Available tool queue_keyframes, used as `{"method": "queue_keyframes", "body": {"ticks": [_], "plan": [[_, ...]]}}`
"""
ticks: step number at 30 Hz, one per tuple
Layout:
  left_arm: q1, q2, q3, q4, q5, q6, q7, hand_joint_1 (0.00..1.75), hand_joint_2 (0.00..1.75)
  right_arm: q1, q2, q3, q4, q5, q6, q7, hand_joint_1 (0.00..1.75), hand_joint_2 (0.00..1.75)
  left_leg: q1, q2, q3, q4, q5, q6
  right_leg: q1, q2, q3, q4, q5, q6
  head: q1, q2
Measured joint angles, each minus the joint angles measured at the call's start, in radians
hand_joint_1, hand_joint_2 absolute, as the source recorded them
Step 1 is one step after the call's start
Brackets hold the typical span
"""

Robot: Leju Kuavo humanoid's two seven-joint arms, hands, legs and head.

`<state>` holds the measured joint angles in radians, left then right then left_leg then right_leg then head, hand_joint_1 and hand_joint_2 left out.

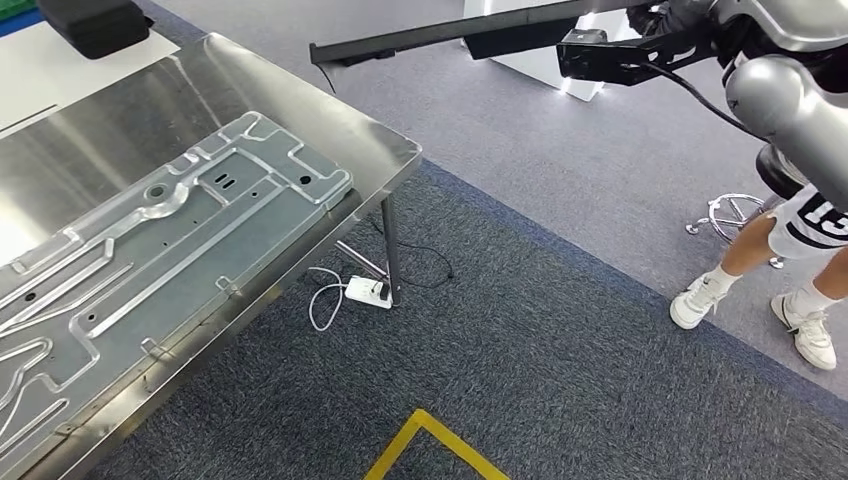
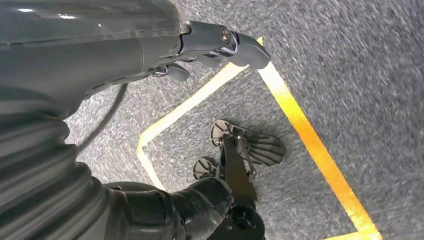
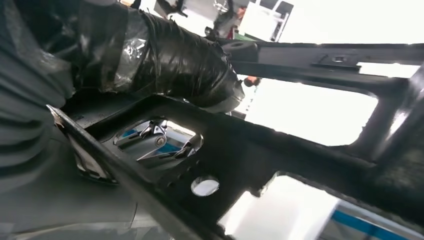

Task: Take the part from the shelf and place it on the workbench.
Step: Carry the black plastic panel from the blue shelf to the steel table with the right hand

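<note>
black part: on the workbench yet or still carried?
Still carried. In the head view the black part hangs above the carpet, past the workbench edge; the right robot hand grips it.

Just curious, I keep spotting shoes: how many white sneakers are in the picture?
2, both on the carpet at the right: one sneaker nearer the table, the other sneaker by the picture's edge, on a person's feet.

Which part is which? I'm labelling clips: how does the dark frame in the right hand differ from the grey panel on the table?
The black metal frame part is dark; the pale grey stamped sheet-metal panel is light and shiny. The frame part is held in the air by the right hand; the panel lies flat on the steel workbench. Both have cut-outs and holes.
</note>
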<state>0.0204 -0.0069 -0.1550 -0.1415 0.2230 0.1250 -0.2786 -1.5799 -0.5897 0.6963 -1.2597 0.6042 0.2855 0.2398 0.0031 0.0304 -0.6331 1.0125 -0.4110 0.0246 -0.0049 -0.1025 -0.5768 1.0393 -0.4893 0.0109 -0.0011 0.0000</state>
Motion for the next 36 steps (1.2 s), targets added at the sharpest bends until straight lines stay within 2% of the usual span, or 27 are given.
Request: {"method": "queue_keyframes", "body": {"ticks": [2, 3, 4, 5, 6, 7, 8, 9, 11, 12, 14, 15, 16, 18, 20, 21, 22, 23, 25, 26, 27, 29, 30, 32, 34, 35, 36], "plan": [[-0.002, 0.000, 0.000, 0.000, 0.000, -0.001, 0.001, 0.00, 1.75, 0.001, -0.001, 0.000, 0.000, 0.007, 0.007, 0.000, 1.75, 1.75, 0.003, -0.020, 0.005, -0.007, 0.004, 0.011, -0.007, 0.056, -0.037, 0.084, -0.050, 0.005, 0.000, 0.000], [-0.004, 0.001, -0.001, 0.000, 0.001, -0.002, 0.001, 0.00, 1.75, 0.001, -0.001, 0.000, 0.001, 0.010, 0.014, 0.000, 1.75, 1.75, 0.003, -0.031, 0.004, -0.007, 0.004, 0.015, -0.009, 0.081, -0.072, 0.155, -0.081, 0.007, 0.000, 0.000], [-0.005, 0.001, -0.001, 0.000, 0.001, -0.003, 0.001, 0.00, 1.75, 0.001, -0.001, 0.000, 0.002, 0.016, 0.030, 0.001, 1.75, 1.75, 0.003, -0.044, 0.004, -0.006, 0.005, 0.018, -0.009, 0.094, -0.107, 0.223, -0.106, 0.008, 0.000, 0.000], [-0.006, 0.001, -0.002, 0.000, 0.002, -0.003, 0.001, 0.00, 1.75, 0.001, -0.002, 0.002, 0.005, 0.025, 0.056, 0.002, 1.75, 1.75, 0.002, -0.058, 0.004, -0.005, 0.005, 0.019, -0.009, 0.099, -0.132, 0.268, -0.114, 0.010, 0.000, 0.000], [-0.007, 0.001, -0.002, 0.000, 0.004, -0.004, 0.001, 0.00, 1.75, -0.003, -0.001, 0.005, 0.010, 0.036, 0.090, 0.002, 1.75, 1.75, 0.002, -0.074, 0.004, -0.002, 0.005, 0.019, -0.010, 0.102, -0.142, 0.279, -0.103, 0.010, 0.000, 0.000], [-0.007, 0.001, -0.002, 0.000, 0.005, -0.004, 0.001, 0.00, 1.75, -0.009, 0.001, 0.013, 0.019, 0.047, 0.127, 0.002, 1.75, 1.75, 0.002, -0.089, 0.004, 0.002, 0.004, 0.018, -0.011, 0.105, -0.130, 0.246, -0.073, 0.009, 0.000, 0.000], [-0.007, 0.002, -0.003, 0.000, 0.007, -0.004, 0.001, 0.00, 1.75, -0.018, 0.004, 0.025, 0.029, 0.057, 0.160, 0.002, 1.75, 1.75, 0.002, -0.105, 0.003, 0.006, 0.003, 0.017, -0.014, 0.115, -0.104, 0.184, -0.032, 0.008, 0.000, 0.000], [-0.007, 0.002, -0.004, 0.000, 0.007, -0.005, 0.002, 0.00, 1.75, -0.028, 0.010, 0.039, 0.042, 0.065, 0.183, 0.001, 1.75, 1.75, 0.002, -0.118, 0.001, 0.010, 0.002, 0.015, -0.017, 0.141, -0.074, 0.118, -0.002, 0.006, 0.000, 0.000], [-0.008, 0.002, -0.004, 0.000, 0.008, -0.006, 0.002, 0.00, 1.75, -0.045, 0.034, 0.074, 0.072, 0.084, 0.207, 0.002, 1.75, 1.75, 0.003, -0.141, -0.011, 0.017, 0.004, 0.006, -0.020, 0.183, -0.036, 0.028, 0.027, 0.002, 0.000, 0.000], [-0.008, 0.002, -0.005, 0.000, 0.008, -0.007, 0.002, 0.00, 1.75, -0.050, 0.051, 0.095, 0.086, 0.093, 0.211, 0.005, 1.75, 1.75, 0.005, -0.151, -0.018, 0.017, 0.007, -0.001, -0.019, 0.192, -0.033, 0.017, 0.025, 0.000, 0.000, 0.000], [-0.007, 0.005, -0.006, 0.000, 0.008, -0.010, 0.002, 0.00, 1.75, -0.055, 0.092, 0.138, 0.115, 0.111, 0.213, 0.011, 1.75, 1.75, 0.008, -0.166, -0.027, 0.014, 0.015, -0.016, -0.018, 0.169, -0.033, 0.009, 0.033, -0.008, 0.000, 0.000], [-0.006, 0.006, -0.006, 0.000, 0.008, -0.012, 0.002, 0.00, 1.75, -0.055, 0.114, 0.157, 0.128, 0.118, 0.212, 0.014, 1.75, 1.75, 0.006, -0.154, -0.031, 0.020, 0.010, -0.023, -0.020, 0.158, -0.030, 0.004, 0.037, -0.015, -0.001, 0.000], [-0.006, 0.007, -0.006, 0.000, 0.008, -0.014, 0.002, 0.00, 1.75, -0.056, 0.133, 0.172, 0.140, 0.123, 0.212, 0.015, 1.75, 1.75, 0.004, -0.129, -0.043, 0.043, -0.005, -0.028, -0.022, 0.144, -0.028, -0.002, 0.041, -0.022, -0.002, 0.000], [-0.009, 0.008, -0.007, 0.000, 0.011, -0.016, 0.002, 0.00, 1.75, -0.059, 0.166, 0.193, 0.161, 0.128, 0.211, 0.015, 1.75, 1.75, 0.003, -0.066, -0.092, 0.147, -0.062, -0.036, -0.020, 0.118, -0.026, -0.008, 0.044, -0.031, -0.005, 0.000], [-0.013, 0.009, -0.007, 0.000, 0.015, -0.019, 0.003, 0.00, 1.75, -0.062, 0.194, 0.211, 0.185, 0.132, 0.211, 0.015, 1.75, 1.75, 0.007, -0.041, -0.147, 0.262, -0.105, -0.040, -0.015, 0.088, -0.026, -0.008, 0.043, -0.034, -0.005, 0.000], [-0.013, 0.010, -0.007, 0.000, 0.017, -0.020, 0.005, 0.00, 1.75, -0.062, 0.209, 0.220, 0.197, 0.134, 0.211, 0.014, 1.75, 1.75, 0.008, -0.038, -0.156, 0.280, -0.104, -0.042, -0.013, 0.073, -0.026, -0.007, 0.042, -0.034, -0.005, 0.000], [-0.012, 0.010, -0.007, 0.000, 0.019, -0.021, 0.007, 0.00, 1.75, -0.062, 0.223, 0.229, 0.209, 0.136, 0.211, 0.013, 1.75, 1.75, 0.009, -0.034, -0.144, 0.260, -0.085, -0.043, -0.012, 0.059, -0.026, -0.007, 0.041, -0.034, -0.006, 0.000], [-0.011, 0.010, -0.007, 0.000, 0.021, -0.022, 0.009, 0.00, 1.75, -0.063, 0.236, 0.236, 0.219, 0.137, 0.210, 0.011, 1.75, 1.75, 0.008, -0.025, -0.113, 0.203, -0.054, -0.042, -0.012, 0.046, -0.025, -0.005, 0.039, -0.033, -0.005, 0.000], [-0.011, 0.012, -0.007, 0.000, 0.027, -0.022, 0.013, 0.00, 1.75, -0.065, 0.259, 0.248, 0.238, 0.141, 0.208, 0.007, 1.75, 1.75, 0.002, 0.015, -0.042, 0.068, -0.008, -0.036, -0.007, 0.022, -0.023, -0.002, 0.033, -0.028, -0.005, 0.000], [-0.011, 0.013, -0.007, 0.000, 0.029, -0.023, 0.015, 0.00, 1.75, -0.067, 0.267, 0.253, 0.247, 0.143, 0.207, 0.006, 1.75, 1.75, -0.001, 0.028, -0.020, 0.025, 0.003, -0.030, -0.004, 0.011, -0.022, -0.001, 0.030, -0.024, -0.005, 0.000], [-0.011, 0.014, -0.007, 0.000, 0.031, -0.023, 0.016, 0.00, 1.75, -0.069, 0.275, 0.257, 0.254, 0.145, 0.206, 0.004, 1.75, 1.75, -0.005, 0.032, -0.012, 0.008, 0.003, -0.024, 0.000, 0.000, -0.020, -0.001, 0.028, -0.020, -0.004, 0.000], [-0.010, 0.014, -0.007, 0.000, 0.035, -0.024, 0.020, 0.00, 1.75, -0.071, 0.286, 0.265, 0.265, 0.147, 0.205, -0.002, 1.75, 1.75, -0.006, 0.008, -0.011, 0.005, 0.006, -0.013, 0.003, -0.018, -0.015, -0.004, 0.024, -0.012, -0.003, 0.000], [-0.008, 0.014, -0.007, 0.000, 0.036, -0.024, 0.021, 0.00, 1.75, -0.072, 0.292, 0.267, 0.268, 0.148, 0.205, -0.005, 1.75, 1.75, -0.003, -0.003, -0.008, 0.001, 0.008, -0.007, 0.001, -0.011, -0.014, 0.001, 0.017, -0.007, -0.003, 0.000], [-0.007, 0.015, -0.007, 0.000, 0.038, -0.024, 0.023, 0.00, 1.75, -0.076, 0.295, 0.270, 0.275, 0.148, 0.205, -0.010, 1.75, 1.75, 0.003, -0.025, -0.002, -0.007, 0.013, 0.005, -0.005, 0.035, -0.037, 0.060, -0.024, 0.001, -0.003, 0.000], [-0.009, 0.015, -0.007, 0.000, 0.043, -0.023, 0.024, 0.00, 1.75, -0.079, 0.295, 0.273, 0.283, 0.148, 0.205, -0.013, 1.75, 1.75, 0.004, -0.047, -0.002, -0.008, 0.014, 0.011, -0.008, 0.086, -0.098, 0.190, -0.087, 0.004, -0.003, 0.000], [-0.009, 0.015, -0.007, 0.000, 0.046, -0.022, 0.025, 0.00, 1.75, -0.079, 0.295, 0.275, 0.286, 0.148, 0.207, -0.015, 1.75, 1.75, 0.003, -0.060, -0.002, -0.007, 0.014, 0.012, -0.008, 0.096, -0.129, 0.250, -0.107, 0.005, -0.003, 0.000], [-0.010, 0.015, -0.007, 0.000, 0.048, -0.020, 0.026, 0.00, 1.75, -0.079, 0.294, 0.277, 0.289, 0.148, 0.209, -0.018, 1.75, 1.75, 0.003, -0.074, -0.002, -0.005, 0.013, 0.013, -0.008, 0.100, -0.149, 0.283, -0.108, 0.005, -0.003, 0.000]]}}
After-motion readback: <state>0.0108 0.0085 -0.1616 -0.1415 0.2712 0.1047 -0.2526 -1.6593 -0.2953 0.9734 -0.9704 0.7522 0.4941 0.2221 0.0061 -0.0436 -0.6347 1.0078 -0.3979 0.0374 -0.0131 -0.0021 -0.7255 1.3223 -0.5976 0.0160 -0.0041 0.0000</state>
